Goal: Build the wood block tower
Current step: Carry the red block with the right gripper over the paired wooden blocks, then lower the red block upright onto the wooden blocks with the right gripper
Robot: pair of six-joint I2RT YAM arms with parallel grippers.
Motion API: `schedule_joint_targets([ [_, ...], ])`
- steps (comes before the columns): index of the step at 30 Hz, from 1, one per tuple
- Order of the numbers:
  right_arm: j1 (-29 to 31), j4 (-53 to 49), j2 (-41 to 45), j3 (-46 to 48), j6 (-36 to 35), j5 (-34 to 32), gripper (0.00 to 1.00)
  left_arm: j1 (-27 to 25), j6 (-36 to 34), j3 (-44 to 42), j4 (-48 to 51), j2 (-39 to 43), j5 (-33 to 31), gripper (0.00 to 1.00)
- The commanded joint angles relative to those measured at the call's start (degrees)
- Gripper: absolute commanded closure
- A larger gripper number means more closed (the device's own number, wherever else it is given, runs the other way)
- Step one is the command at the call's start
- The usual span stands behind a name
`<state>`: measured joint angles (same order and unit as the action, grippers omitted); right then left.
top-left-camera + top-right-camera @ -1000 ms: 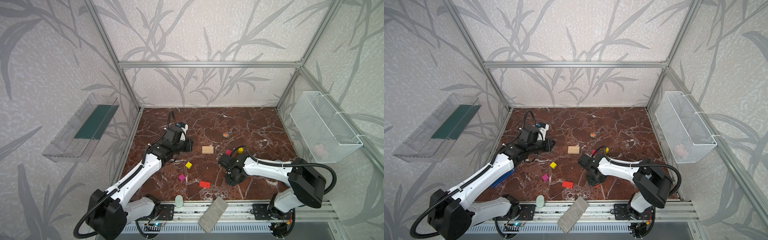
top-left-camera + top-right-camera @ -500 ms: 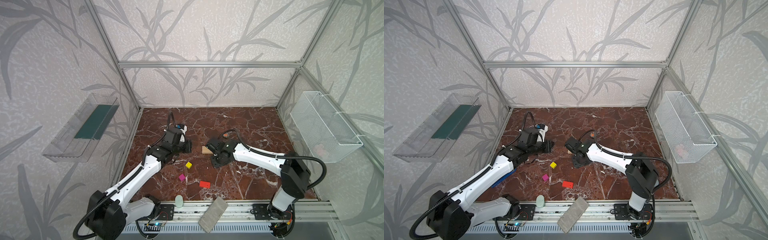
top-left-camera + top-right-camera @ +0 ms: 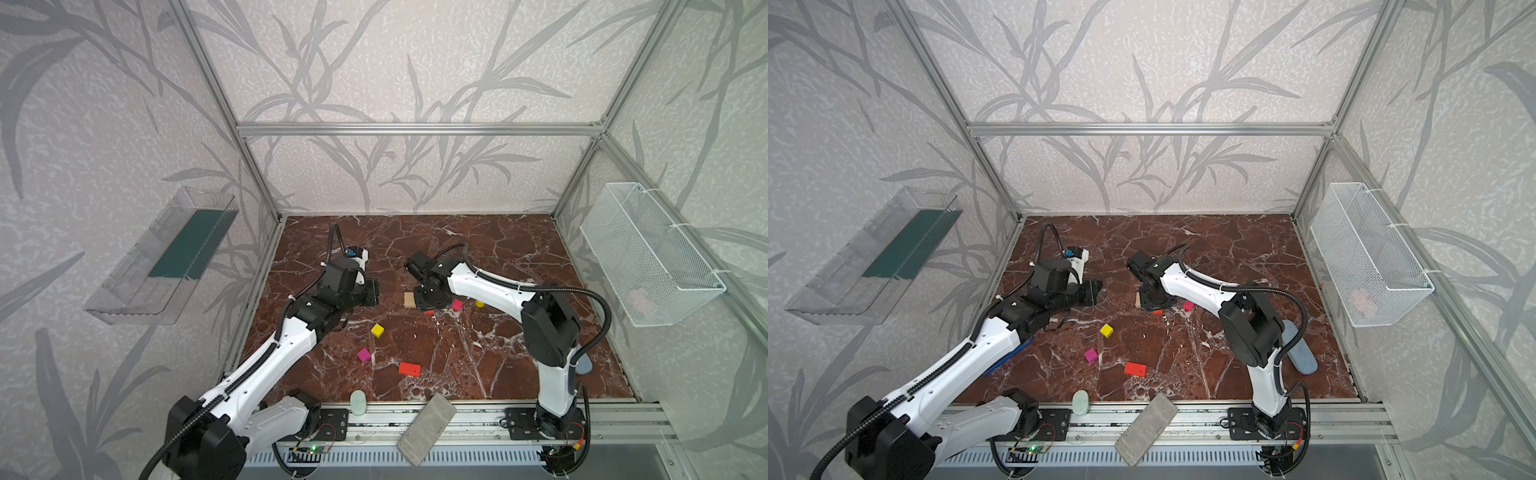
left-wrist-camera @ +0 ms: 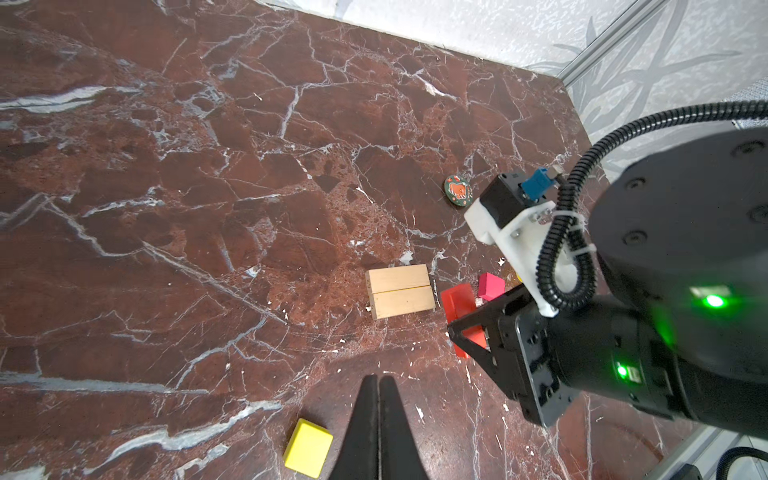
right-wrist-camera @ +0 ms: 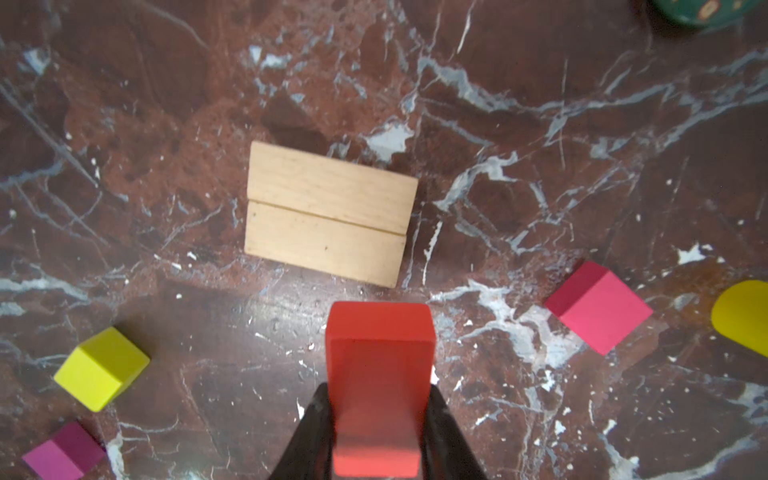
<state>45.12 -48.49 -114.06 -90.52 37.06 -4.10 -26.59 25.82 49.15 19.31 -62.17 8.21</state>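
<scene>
In both top views your right gripper hangs over the 2 tan bars mid-table, hiding most of them. A sliver of the held red rectangle shows beneath it. 1 magenta cube and the yellow cylinder lie just to its right. The yellow cube, the other magenta cube and the loose red rectangle lie scattered nearer the front rail. Your left gripper sits left of the bars, apart from them.

In the left wrist view its fingers are pressed together on nothing. The bars lie flat side by side, long edges touching.

In the right wrist view your right jaws are clamped on the held red rectangle, whose free end stops just short of the nearer bar.
</scene>
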Motion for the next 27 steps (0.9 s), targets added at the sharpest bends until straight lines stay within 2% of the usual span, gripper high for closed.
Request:
schedule_joint_targets([
  [1,-0.3,-3.46,-3.27,-5.07,1.18,0.82,1.0,0.27,-0.88,-1.28,1.15,1.09,-1.4,0.99],
  [12,-1.09,-5.56,-9.74,-13.24,3.53,-0.89,1.0,0.73,-1.95,-1.36,2.62,2.05,-3.26,0.99],
  [27,-1.71,-6.32,-12.21,-14.66,5.75,-2.09,1.0,0.91,-2.18,-1.23,3.46,2.03,-4.53,0.99],
])
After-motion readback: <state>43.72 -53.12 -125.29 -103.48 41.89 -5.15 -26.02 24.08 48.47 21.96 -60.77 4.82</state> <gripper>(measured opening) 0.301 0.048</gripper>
